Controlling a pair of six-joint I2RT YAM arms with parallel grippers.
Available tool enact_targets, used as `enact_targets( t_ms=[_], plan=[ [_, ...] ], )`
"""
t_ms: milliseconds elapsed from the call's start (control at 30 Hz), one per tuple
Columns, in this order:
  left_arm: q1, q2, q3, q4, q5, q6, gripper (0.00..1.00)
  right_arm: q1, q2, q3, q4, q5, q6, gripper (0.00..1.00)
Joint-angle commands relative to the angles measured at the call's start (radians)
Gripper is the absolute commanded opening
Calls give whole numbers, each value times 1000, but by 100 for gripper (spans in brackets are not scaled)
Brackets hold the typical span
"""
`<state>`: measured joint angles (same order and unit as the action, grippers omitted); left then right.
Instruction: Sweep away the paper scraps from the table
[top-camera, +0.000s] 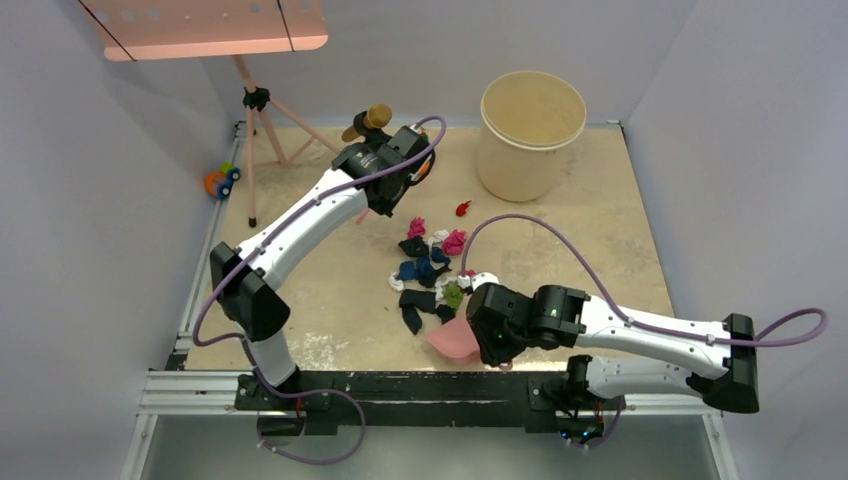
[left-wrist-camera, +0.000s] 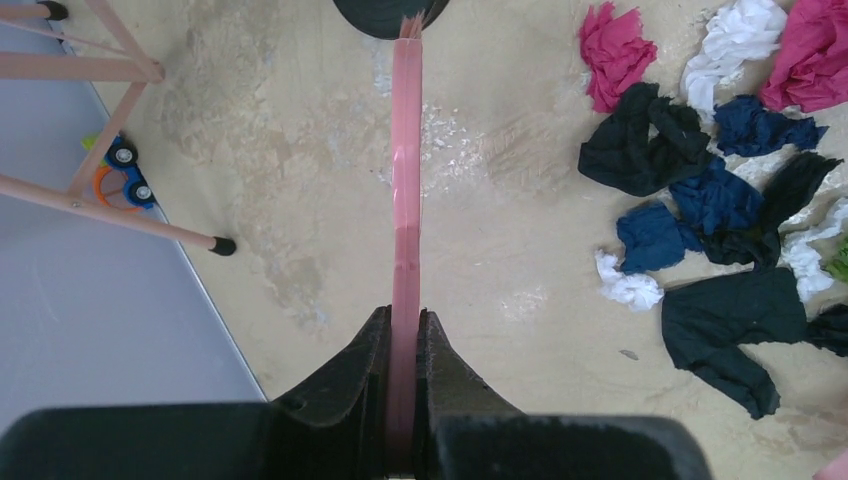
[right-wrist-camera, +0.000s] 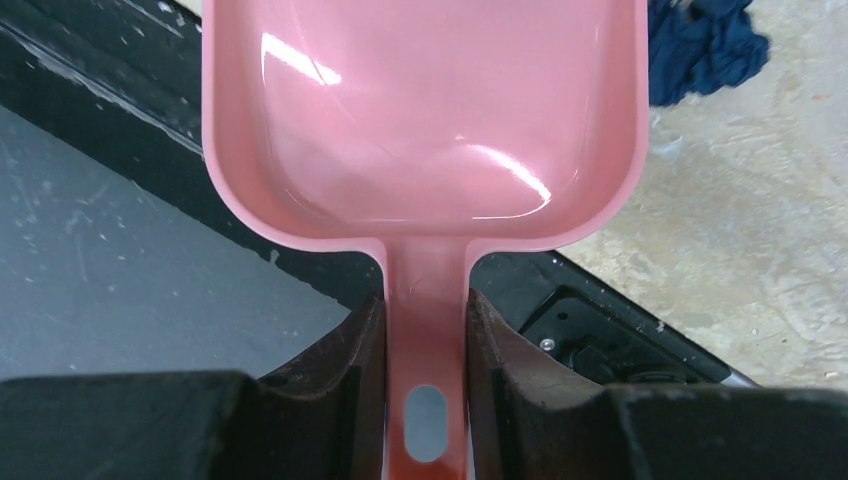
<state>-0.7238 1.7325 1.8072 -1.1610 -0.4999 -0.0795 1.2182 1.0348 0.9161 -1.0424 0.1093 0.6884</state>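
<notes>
nearest to us, the right fingers (right-wrist-camera: 372, 320) are closed partway, both sides pressed on the handle of the pink dustpan (right-wrist-camera: 425, 130), which sits low at the near edge of the counter (top-camera: 330, 270). the pan is bare inside, so we judge that nothing has been collected and the real sweeping is left to do.

just beyond its lip, mid-counter, the paper scraps (top-camera: 430, 270) lie in a loose heap of navy, black, pink, white and a bit of green, all on the surface.

past the heap, on its far left side, the left fingers (left-wrist-camera: 378, 330) are closed tight on a thin pink brush handle (left-wrist-camera: 405, 180), seen edge-on; its head is beside the scraps and not among them.

farther back, one red scrap (top-camera: 463, 209) lies apart, near the beige bucket (top-camera: 530, 125).
</notes>
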Motion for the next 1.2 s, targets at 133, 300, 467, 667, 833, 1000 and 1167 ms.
enact_targets(
  t_ms=[133,300,467,667,833,1000,1167],
  plan=[
    [3,146,181,-76,80,102,0,129,47,-71,40,64,142,0],
    [3,182,220,-71,181,97,0,147,97,-72,72,121,171,0],
    [-1,200,225,-70,281,105,0,146,170,-72,126,184,174,0],
    [-15,238,220,-111,373,107,0,143,240,-21,180,236,134,0],
    [-24,251,207,-171,436,89,0,107,295,10,214,260,97,0],
    [-47,234,197,-224,535,54,0,51,294,8,278,254,62,0],
    [-60,179,181,-245,596,19,0,12,301,1,329,269,18,0]
  ],
)
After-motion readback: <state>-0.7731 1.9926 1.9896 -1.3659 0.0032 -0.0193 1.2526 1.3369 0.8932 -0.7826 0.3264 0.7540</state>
